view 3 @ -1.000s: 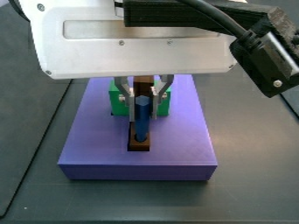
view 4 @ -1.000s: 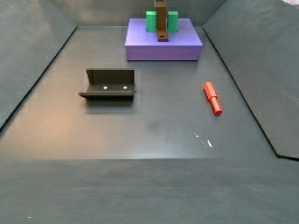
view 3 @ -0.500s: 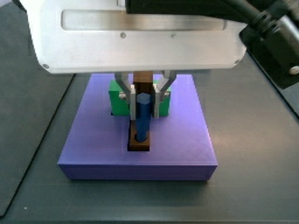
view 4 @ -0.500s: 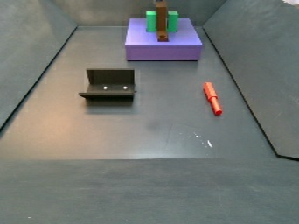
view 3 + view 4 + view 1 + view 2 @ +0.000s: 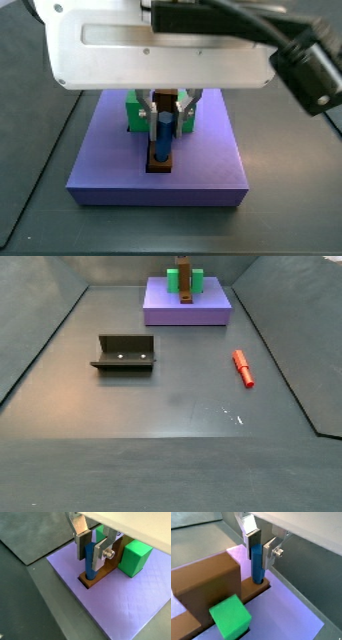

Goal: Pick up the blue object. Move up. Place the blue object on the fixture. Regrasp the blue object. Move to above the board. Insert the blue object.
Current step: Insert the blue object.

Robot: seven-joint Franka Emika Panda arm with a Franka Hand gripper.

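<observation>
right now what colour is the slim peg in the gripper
Blue peg, clearest in a wrist view.

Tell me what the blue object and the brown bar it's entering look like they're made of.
Blue object, upright between the gripper's fingers above the board: likely smooth plastic, given its uniform colour and soft sheen. Brown bar: matte, flat brown without visible grain, so possibly painted or plastic rather than wood.

This is looking like a robot test rig in a lab: a bare dark grey floor [image 5: 174, 406] walled by grey panels, the fixture [image 5: 124, 353] sitting bolted-looking on it, and the gripper [image 5: 91, 543] hanging over the purple board [image 5: 187, 308].
</observation>
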